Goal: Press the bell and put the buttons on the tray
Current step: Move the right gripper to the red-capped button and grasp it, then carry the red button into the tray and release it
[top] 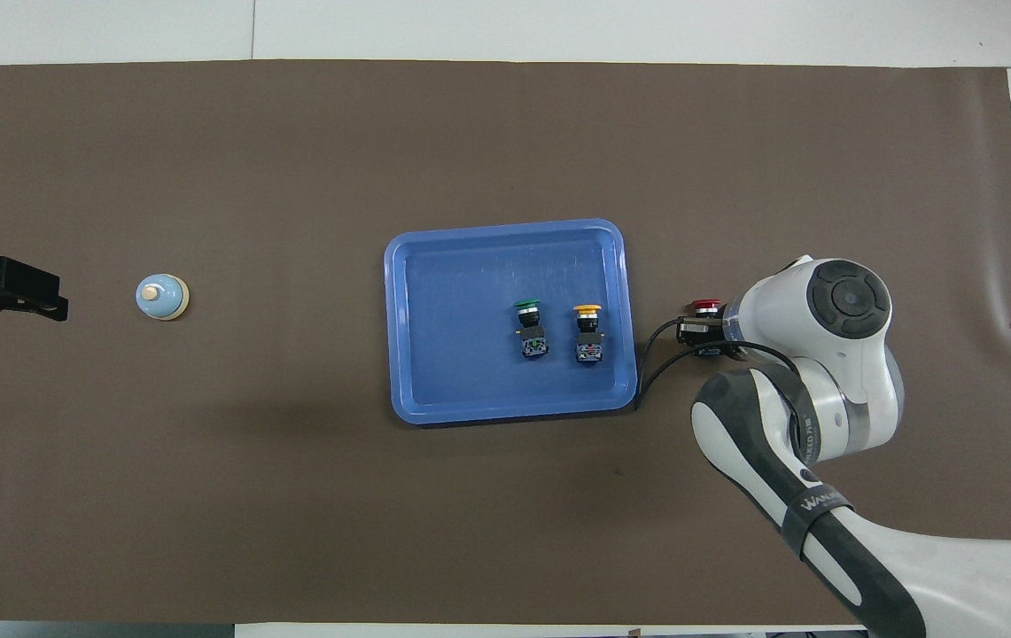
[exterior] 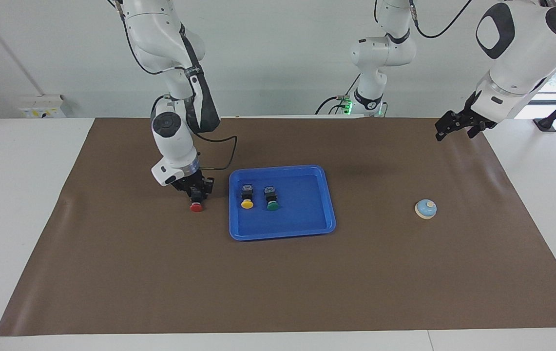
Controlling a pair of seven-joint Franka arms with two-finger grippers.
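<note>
The red button (exterior: 196, 206) lies on the brown mat beside the blue tray (exterior: 302, 207), toward the right arm's end. My right gripper (exterior: 197, 193) is low over it and shut on its black body; in the overhead view the red button's cap (top: 705, 307) shows past the right gripper (top: 700, 335). Side by side in the tray (top: 452, 310) lie the yellow button (exterior: 246, 199) (top: 588, 330) and the green button (exterior: 271, 200) (top: 530, 327). The light blue bell (exterior: 425, 208) (top: 161, 296) stands toward the left arm's end. My left gripper (exterior: 439, 133) (top: 49, 299) waits open above the mat's edge, holding nothing.
A black cable (top: 656, 354) loops from the right wrist next to the tray's corner. The brown mat (exterior: 278, 282) covers most of the white table (exterior: 14, 195). A third arm's base (exterior: 370, 100) stands at the robots' edge.
</note>
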